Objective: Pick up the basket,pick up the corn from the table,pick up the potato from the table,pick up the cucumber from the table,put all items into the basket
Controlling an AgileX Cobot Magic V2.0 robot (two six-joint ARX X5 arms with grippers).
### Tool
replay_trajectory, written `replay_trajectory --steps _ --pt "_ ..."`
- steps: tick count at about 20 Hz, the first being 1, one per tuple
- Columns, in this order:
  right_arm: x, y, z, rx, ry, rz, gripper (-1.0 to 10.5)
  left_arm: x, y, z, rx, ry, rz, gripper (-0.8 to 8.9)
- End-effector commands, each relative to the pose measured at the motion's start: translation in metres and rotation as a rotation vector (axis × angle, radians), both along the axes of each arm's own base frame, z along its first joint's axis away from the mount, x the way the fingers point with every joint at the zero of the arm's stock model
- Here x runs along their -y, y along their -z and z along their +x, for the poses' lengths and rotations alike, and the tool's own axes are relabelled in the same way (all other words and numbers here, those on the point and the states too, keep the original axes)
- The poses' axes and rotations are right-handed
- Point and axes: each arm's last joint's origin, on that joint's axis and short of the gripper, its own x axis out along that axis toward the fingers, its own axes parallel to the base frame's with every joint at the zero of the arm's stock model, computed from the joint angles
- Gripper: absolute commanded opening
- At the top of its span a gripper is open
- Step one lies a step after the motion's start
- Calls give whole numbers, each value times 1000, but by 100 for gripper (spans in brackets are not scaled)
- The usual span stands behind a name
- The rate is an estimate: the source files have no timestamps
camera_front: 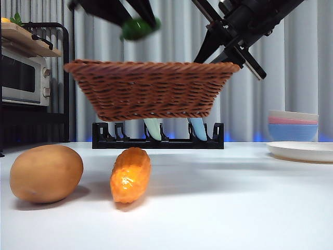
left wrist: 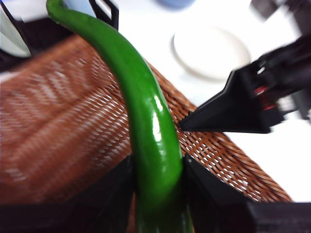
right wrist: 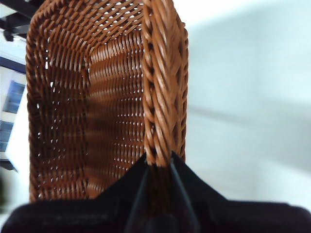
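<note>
Basket (camera_front: 148, 91) is hanging clear above the tabletop (camera_front: 218, 208), the right tool (right wrist: 158, 162) pinching its braided rim so the open top is facing up to receive things. Above it, the left tool (left wrist: 158, 170) is clamping the cucumber (left wrist: 141, 111), apparently over the basket's inside, though that view is blurred. Corn (camera_front: 130, 174) and potato (camera_front: 46, 173) are lying side by side on the tabletop, waiting their turn.

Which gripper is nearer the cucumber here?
Left. The left gripper is shut on the cucumber, holding it above the basket. The right gripper clamps the basket's rim, beside it.
</note>
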Motion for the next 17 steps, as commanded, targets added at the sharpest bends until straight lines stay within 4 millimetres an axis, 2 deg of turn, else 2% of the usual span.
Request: replay_trajectory --steps 1,5,6,8,9,14,17 --pt "-3 -4 1 -8 -17 55 -11 18 28 11 -83 11 51 -8" --pt "-1 -4 1 -11 -11 56 -11 33 48 12 -151 45 104 1" --pt "0 -4 2 -12 -6 57 -11 33 50 11 -162 48 114 40" --pt "2 -4 3 -12 1 57 -11 32 51 10 -175 42 130 433" --pt "4 -4 4 -12 7 57 -11 32 52 10 -172 28 143 570" --pt "13 -3 7 -15 32 54 -11 30 43 7 -146 32 118 566" --pt "18 -3 9 -2 40 45 -11 20 12 -6 -89 36 71 566"
